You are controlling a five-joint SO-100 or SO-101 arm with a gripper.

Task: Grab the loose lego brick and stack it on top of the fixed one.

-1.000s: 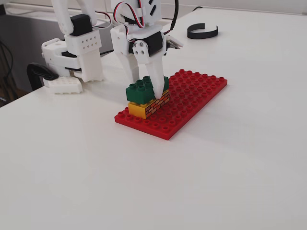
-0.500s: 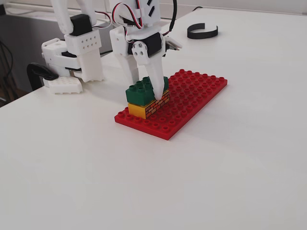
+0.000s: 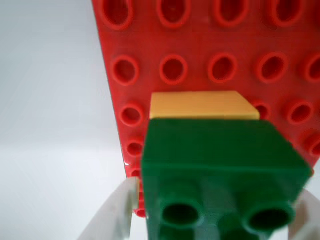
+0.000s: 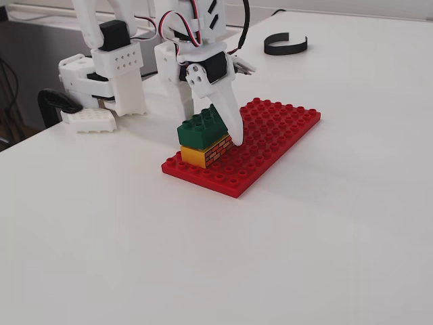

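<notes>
A white table [image 4: 325, 230] fills most of the fixed view, its far edge cut off at the top of the frame. On it the white arm [image 4: 196, 40] is seen only from its lower joints down; everything above is out of frame. At about 10 o'clock from the arm's base a black clamp [image 4: 54, 101] is partly hidden behind a white block. A flat red baseplate [image 4: 277, 128] lies near the middle of the table; in the wrist view only its left edge and a few rows of studs are shown, blurred.

Near the baseplate's left corner in the fixed view stands the yellow brick [image 4: 204, 152], its brick-wall pattern visible on one side. The dark green brick [image 4: 201, 126] is seated directly on top of it, studs up. In the wrist view the green brick [image 3: 220, 165] covers most of the yellow one [image 3: 202, 106], of which only a thin strip shows at 12 o'clock.

The gripper [image 4: 206, 128] is closed around the green brick: one white finger [image 4: 226, 112] is pressed against its right side in the fixed view, while the other is hidden behind the brick. In the wrist view both finger tips are glimpsed at the lower corners, cut off by the frame.

A black curved strip [image 4: 285, 45] lies well apart at 1 o'clock from the baseplate.
</notes>
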